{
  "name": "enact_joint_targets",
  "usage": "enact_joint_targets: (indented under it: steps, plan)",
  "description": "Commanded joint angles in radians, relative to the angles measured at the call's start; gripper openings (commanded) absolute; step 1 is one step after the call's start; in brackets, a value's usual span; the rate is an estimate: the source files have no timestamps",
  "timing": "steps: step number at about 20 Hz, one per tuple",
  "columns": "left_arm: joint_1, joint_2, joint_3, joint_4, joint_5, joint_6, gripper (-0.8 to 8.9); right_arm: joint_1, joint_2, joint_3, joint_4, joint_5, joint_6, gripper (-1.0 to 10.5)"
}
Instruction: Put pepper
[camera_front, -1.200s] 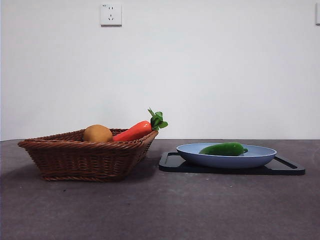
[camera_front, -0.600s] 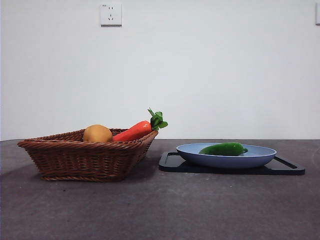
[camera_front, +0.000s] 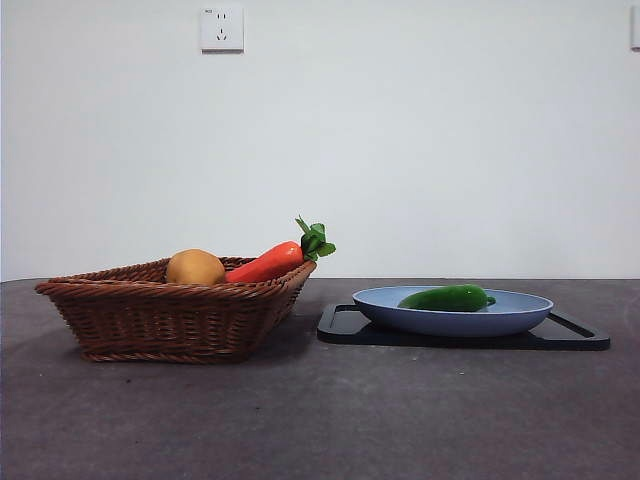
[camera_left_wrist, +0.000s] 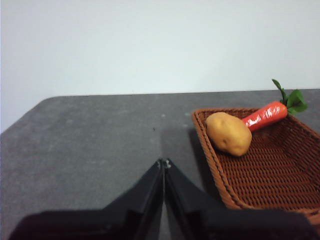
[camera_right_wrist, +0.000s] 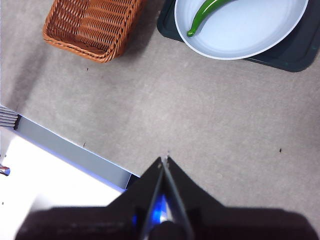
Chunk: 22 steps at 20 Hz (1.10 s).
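The glossy dark-green pepper (camera_front: 447, 297) lies in a pale blue plate (camera_front: 520, 316) on a black tray (camera_front: 340, 327), right of the basket. It also shows in the right wrist view (camera_right_wrist: 204, 16), lying in the plate (camera_right_wrist: 250, 35). My right gripper (camera_right_wrist: 164, 161) is shut and empty, high above the bare table, well away from the plate. My left gripper (camera_left_wrist: 163, 163) is shut and empty, over the table just beside the wicker basket (camera_left_wrist: 270, 170). Neither arm shows in the front view.
The brown wicker basket (camera_front: 150, 310) stands at the left and holds a yellow-brown potato (camera_front: 195, 267) and an orange-red carrot (camera_front: 270, 262) with green leaves. In the right wrist view the table's front edge (camera_right_wrist: 70, 150) runs close by.
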Motion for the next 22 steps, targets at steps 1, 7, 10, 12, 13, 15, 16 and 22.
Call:
enact_joint_targets:
  steps: [1,7,10,12,13,15,16,22]
  plan:
    - [0.003,-0.021,-0.007,-0.033,-0.003,-0.007,0.08,0.001,0.008,0.017,0.005,0.000,0.006,0.1]
    - [0.003,-0.019,-0.007,-0.190,0.004,-0.006,0.08,0.001,0.008,0.017,0.005,0.000,0.006,0.1]
    - [0.003,-0.018,-0.007,-0.189,0.002,-0.007,0.08,0.001,0.008,0.017,0.005,0.000,0.006,0.1]
    - [0.003,-0.018,-0.007,-0.189,0.002,-0.006,0.08,0.001,0.008,0.017,0.005,0.000,0.006,0.1]
    - [0.003,-0.018,-0.007,-0.189,0.002,-0.006,0.08,0.001,0.008,0.017,0.005,0.000,0.006,0.1]
    - [0.003,-0.018,-0.007,-0.189,0.002,-0.006,0.08,0.001,0.008,0.017,0.005,0.000,0.006,0.1]
    - [0.003,-0.018,-0.007,-0.189,0.002,-0.006,0.08,0.001,0.008,0.017,0.005,0.000,0.006,0.1]
    - [0.003,-0.018,-0.007,-0.189,0.002,-0.006,0.08,-0.008,0.002,0.017,0.017,0.004,-0.034,0.1]
